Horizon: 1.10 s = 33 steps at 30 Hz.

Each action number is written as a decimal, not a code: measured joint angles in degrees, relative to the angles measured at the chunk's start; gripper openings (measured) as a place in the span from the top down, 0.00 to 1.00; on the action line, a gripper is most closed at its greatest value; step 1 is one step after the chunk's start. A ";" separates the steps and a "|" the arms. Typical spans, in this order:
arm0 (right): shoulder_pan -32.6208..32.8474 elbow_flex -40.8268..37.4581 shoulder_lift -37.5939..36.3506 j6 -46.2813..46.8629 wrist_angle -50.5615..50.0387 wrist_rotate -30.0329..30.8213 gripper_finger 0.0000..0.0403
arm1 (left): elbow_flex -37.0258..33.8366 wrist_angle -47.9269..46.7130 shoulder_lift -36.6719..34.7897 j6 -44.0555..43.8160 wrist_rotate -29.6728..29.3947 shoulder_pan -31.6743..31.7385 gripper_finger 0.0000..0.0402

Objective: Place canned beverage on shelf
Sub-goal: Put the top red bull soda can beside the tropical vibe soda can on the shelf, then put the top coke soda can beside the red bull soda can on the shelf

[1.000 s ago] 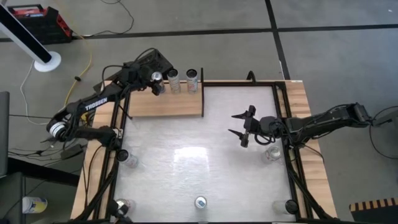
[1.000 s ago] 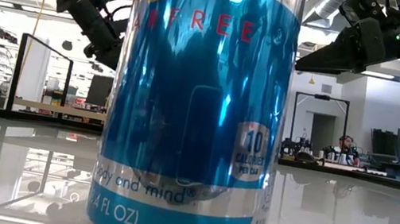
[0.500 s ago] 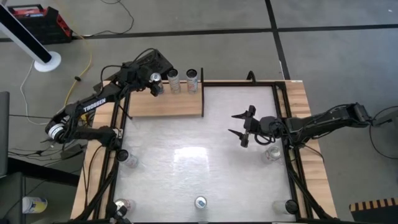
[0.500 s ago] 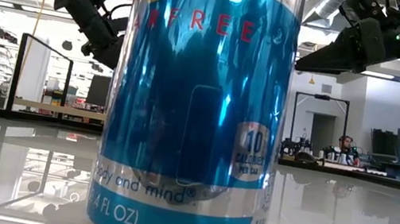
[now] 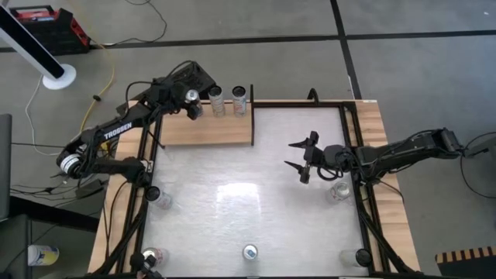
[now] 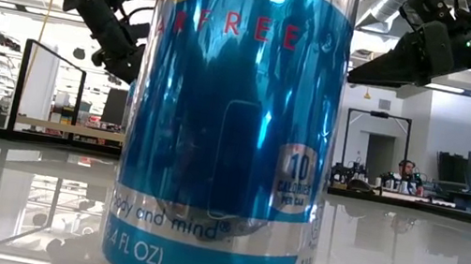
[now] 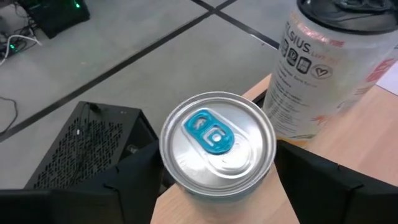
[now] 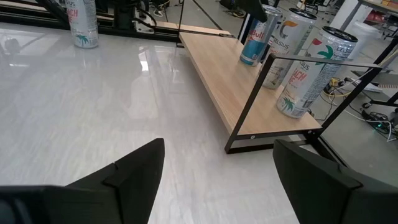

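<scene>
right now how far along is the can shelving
Done: two tall cans stand on the shelf. In hand: the left gripper is opening around the blue-tab can at the shelf's back edge. Left: cans on the table; the right gripper hangs open.

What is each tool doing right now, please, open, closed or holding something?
Left tool: opening around the blue-tabbed can, on the shelf.
Right tool: open, empty, above the tabletop.

The left gripper with the blue-tabbed can between its jaws sits marginally nearer the back corner of the shelf than one second ago. Its jaws are also a little wider open. No other change is visible.
</scene>
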 joint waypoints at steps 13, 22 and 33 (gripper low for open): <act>0.00 0.00 0.00 0.00 0.00 0.00 0.19 | 0.00 -0.59 -4.36 0.70 0.03 -0.02 0.27; 0.00 0.00 0.00 0.44 0.54 0.00 0.19 | 0.00 -6.10 -14.77 -2.78 4.47 -0.47 0.27; 0.07 0.09 4.18 1.41 8.66 -2.05 0.19 | -1.51 -11.04 -23.98 -9.21 22.97 -15.24 0.27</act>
